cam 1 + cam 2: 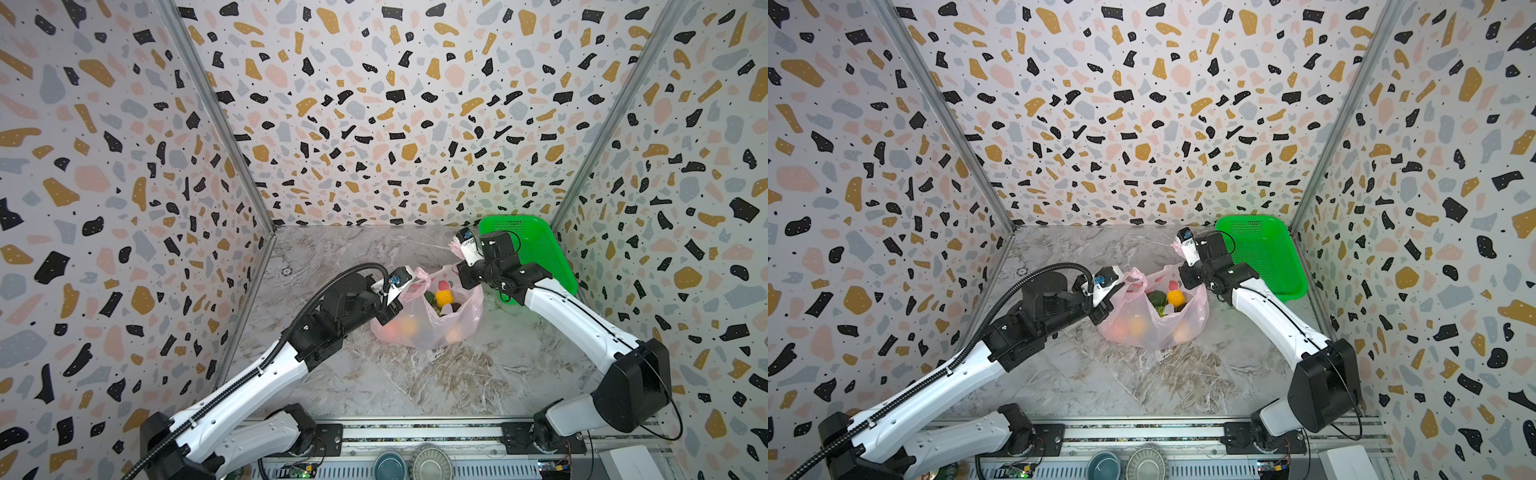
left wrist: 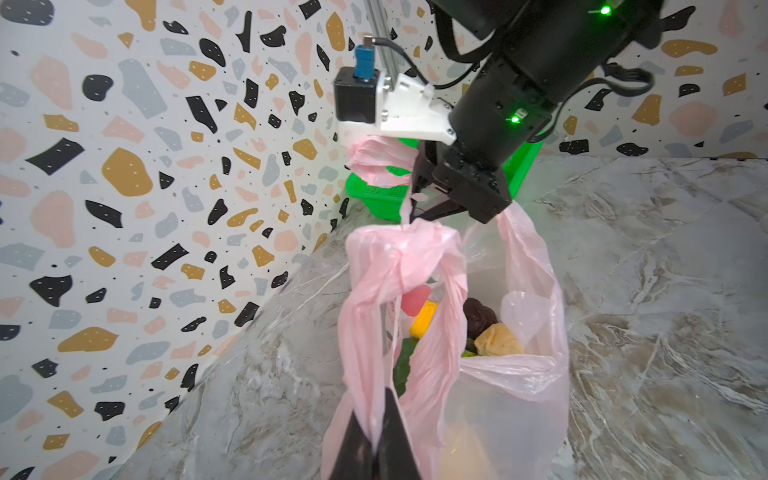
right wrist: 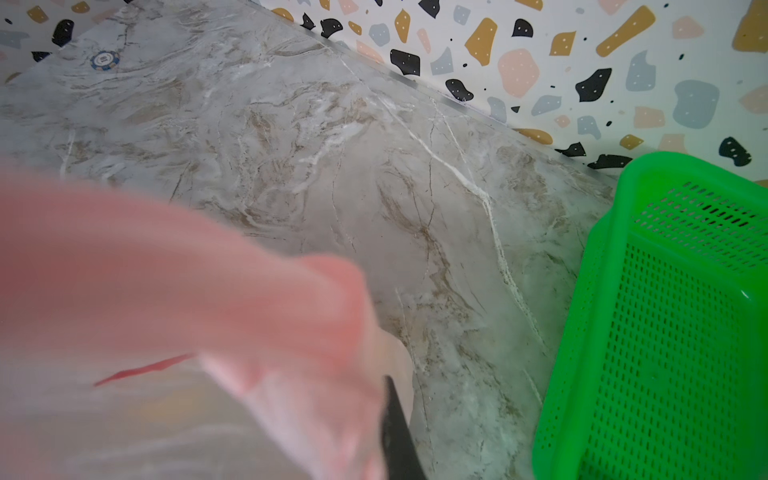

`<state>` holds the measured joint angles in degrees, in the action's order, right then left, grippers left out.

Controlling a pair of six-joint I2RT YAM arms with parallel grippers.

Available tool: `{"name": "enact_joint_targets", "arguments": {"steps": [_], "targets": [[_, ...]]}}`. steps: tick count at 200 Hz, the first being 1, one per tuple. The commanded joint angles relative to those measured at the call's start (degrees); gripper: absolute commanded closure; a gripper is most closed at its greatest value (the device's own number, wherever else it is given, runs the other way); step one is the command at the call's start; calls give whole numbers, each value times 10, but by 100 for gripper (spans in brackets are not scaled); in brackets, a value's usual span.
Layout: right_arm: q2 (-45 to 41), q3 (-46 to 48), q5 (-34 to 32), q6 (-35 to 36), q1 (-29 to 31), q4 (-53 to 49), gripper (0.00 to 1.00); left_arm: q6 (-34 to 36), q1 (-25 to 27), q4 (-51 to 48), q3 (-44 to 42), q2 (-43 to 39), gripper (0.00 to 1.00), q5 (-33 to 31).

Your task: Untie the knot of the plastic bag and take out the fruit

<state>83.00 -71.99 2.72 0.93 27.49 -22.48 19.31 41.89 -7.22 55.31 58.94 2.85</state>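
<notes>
- You are working on a grey marble-patterned tabletop [image 1: 374, 374], boxed in on three sides by terrazzo-print walls [image 1: 374, 104].
- A green perforated basket [image 1: 536, 253] sits in the far right corner. A small blue-and-white chip [image 3: 104, 60] lies toward the far left, well apart from it.
- The plastic bag [image 1: 428, 320] stands mid-table between your two arms, its mouth gaping upward.
- Your left gripper [image 2: 376, 444] is clamped on one taut pink handle loop. Your right gripper [image 2: 419, 210] is pinched onto a thin handle strip above the bag.
- Only the left wrist view shows the knot [image 2: 409, 237], a bunched lump just under the right gripper. You cannot tell whether it is tied or loose.
- That same view looks into the bag at the fruit: a yellow piece [image 2: 424, 318], a blackish piece [image 2: 478, 311] and a tan piece [image 2: 498, 338].
- In a top view you also get a dark green piece [image 1: 1156, 298].
- The right wrist view gives you mostly blurred pink film, with the basket beside it.
- Two bowls [image 1: 409, 464] at the near edge appear in both top views.
</notes>
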Motion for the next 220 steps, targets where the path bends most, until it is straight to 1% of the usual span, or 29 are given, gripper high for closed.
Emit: {"name": "enact_joint_targets", "arguments": {"steps": [1, 13, 29, 36, 48, 55, 62, 79, 103, 115, 136, 156, 174, 185, 195, 200, 203, 204, 220], "targets": [[-30, 7, -27, -35, 2, -36, 100, 12, -13, 28, 40, 3, 100, -28], [-35, 5, -23, -37, 2, -44, 100, 13, -16, 29, 49, 8, 100, -30], [-39, -1, -24, -40, 2, -58, 100, 13, -18, 30, 59, 16, 89, -32], [-41, -3, -23, -42, 2, -62, 100, 10, -19, 29, 62, 19, 83, -36], [-47, -4, -18, -46, 3, -64, 100, 1, -19, 24, 65, 23, 63, -39], [-51, -5, -13, -50, 3, -63, 100, -11, -19, 19, 68, 25, 54, -40], [-53, -6, -9, -53, 3, -63, 100, -23, -19, 13, 68, 22, 48, -39], [-52, -10, -6, -60, 8, -65, 100, -66, -19, 0, 58, 4, 39, -54], [-48, -9, -7, -65, 16, -64, 100, -126, -18, -9, 24, -52, 34, -88], [-48, -7, -7, -69, 19, -62, 100, -144, -13, -19, 9, -84, 28, -113], [-49, -5, -5, -75, 21, -59, 100, -152, 5, -55, 0, -121, 28, -152], [-49, -5, -4, -79, 24, -58, 100, -158, 24, -79, -3, -133, 31, -134], [-48, -8, -5, -83, 25, -59, 100, -198, 47, -97, -8, -117, 32, -116], [-49, -8, -4, -85, 25, -59, 100, -240, 67, -96, -18, -102, 24, -121], [-50, -9, -3, -87, 25, -58, 100, -280, 90, -91, -30, -91, 16, -146], [-50, -10, -2, -88, 25, -58, 100, -300, 103, -85, -36, -88, 9, -165], [-50, -11, -1, -90, 26, -58, 100, -311, 111, -82, -41, -86, 2, -177], [-50, -11, -1, -91, 26, -58, 100, -314, 114, -81, -42, -85, 1, -181], [-51, -13, 4, -95, 26, -57, 100, -357, 147, -53, -63, -80, 0, -222]]}}
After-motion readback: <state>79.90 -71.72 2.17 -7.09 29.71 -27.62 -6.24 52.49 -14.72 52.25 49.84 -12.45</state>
